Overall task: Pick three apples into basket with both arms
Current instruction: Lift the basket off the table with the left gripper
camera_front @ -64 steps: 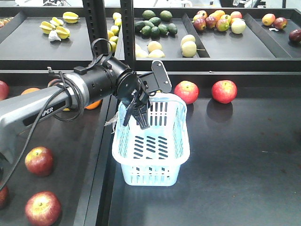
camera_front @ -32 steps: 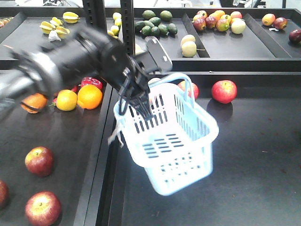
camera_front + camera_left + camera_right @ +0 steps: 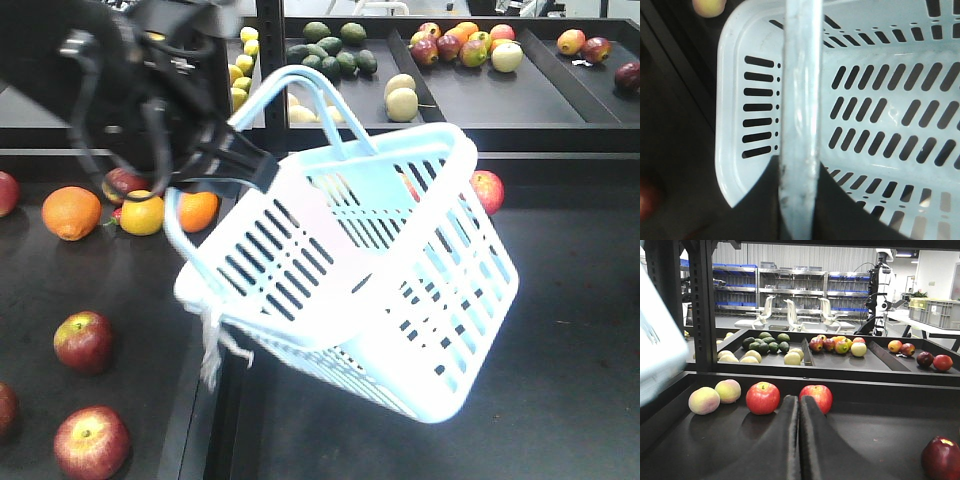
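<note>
Front view: clenched on a hoop handle [image 3: 290, 75] of the basket [image 3: 400, 290], the left gripper [image 3: 240, 172], at the end of the blurred black left arm [image 3: 120, 80] in the upper left. Held clear of the dark table [image 3: 580, 330] and steeply tilted, that basket, filling the middle of the frame, with a scrap of clear plastic [image 3: 210, 350] dangling from its near rim. On the left tray [image 3: 150, 300], well apart from it, a first apple [image 3: 83, 341] and a second apple [image 3: 90, 442], red with yellow patches; a third apple [image 3: 488, 190] half hidden behind the basket's far right corner. Just below the arm, two oranges [image 3: 72, 212]

Left wrist view: straight up the middle, the same handle [image 3: 800, 100], pinched between the dark jaws at the bottom edge; behind it, the slotted wall and floor of the basket [image 3: 890, 100]

Right wrist view: closed tight on nothing, the right gripper [image 3: 799, 402], jaws pressed flat together low over the table. Just beyond the tips, a left red apple [image 3: 763, 397] and a right red apple [image 3: 817, 397], side by side but apart. At the lower right, a darker apple [image 3: 940, 457]. Further left, two pale fruits [image 3: 704, 400], touching. On the back shelf [image 3: 840, 371], assorted fruit. Along the left edge, a pale blur [image 3: 657, 360], too smeared to name
</note>
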`<state>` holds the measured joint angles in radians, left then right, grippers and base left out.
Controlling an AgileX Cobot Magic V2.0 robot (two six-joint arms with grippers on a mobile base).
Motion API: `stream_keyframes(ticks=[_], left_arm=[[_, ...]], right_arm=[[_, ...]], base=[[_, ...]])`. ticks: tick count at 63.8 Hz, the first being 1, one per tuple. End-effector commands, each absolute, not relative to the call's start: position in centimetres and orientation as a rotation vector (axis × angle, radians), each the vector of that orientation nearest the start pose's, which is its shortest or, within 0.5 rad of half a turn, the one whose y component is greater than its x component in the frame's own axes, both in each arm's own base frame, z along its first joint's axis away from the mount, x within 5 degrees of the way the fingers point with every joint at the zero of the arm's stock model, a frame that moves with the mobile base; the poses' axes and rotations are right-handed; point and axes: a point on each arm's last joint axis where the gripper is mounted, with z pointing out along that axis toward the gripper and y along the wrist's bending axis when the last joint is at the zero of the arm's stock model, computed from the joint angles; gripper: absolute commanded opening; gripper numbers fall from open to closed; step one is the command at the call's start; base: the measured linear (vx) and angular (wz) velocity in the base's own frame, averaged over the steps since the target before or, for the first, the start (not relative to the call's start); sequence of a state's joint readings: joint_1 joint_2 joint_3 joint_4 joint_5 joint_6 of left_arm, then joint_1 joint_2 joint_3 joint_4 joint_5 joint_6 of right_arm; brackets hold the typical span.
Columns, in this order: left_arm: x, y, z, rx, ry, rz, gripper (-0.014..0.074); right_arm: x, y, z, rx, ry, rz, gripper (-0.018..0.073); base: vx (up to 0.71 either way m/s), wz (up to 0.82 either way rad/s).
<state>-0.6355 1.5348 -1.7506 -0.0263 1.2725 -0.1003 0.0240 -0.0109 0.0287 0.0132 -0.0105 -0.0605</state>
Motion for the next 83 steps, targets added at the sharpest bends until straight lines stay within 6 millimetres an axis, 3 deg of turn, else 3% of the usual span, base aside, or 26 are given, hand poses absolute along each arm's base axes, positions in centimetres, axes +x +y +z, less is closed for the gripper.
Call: stream_keyframes(ticks=[1,16,24,37,83], left_arm=[[22.3,-17.4,45.0,0.581,2.424,-0.418,-0.0008],[18.8,-14.8,43.6,0.516,2.472,-0.431,-0.0008],[17.9,-14.1,43.9,0.489,2.408,-0.468,-0.0008],[17.2,-13.6,44.8,0.457,2.357,-0.501,-0.0008],[16.7,-13.2,44.2,0.478,2.451,-0.458,-0.0008]], right_arm=[[5.6,0.1,20.8,-0.054,1.418,-0.032,-0.0004],[5.6,0.1,20.8,-0.054,1.418,-0.032,-0.0004],[5.6,0.1,20.8,-0.054,1.418,-0.032,-0.0004],[5.6,0.1,20.8,-0.054,1.418,-0.032,-0.0004],[5.6,0.1,20.8,-0.054,1.418,-0.032,-0.0004]], base=[[0.0,0.0],[0.0,0.0],[0.0,0.0],[0.0,0.0],[0.0,0.0]])
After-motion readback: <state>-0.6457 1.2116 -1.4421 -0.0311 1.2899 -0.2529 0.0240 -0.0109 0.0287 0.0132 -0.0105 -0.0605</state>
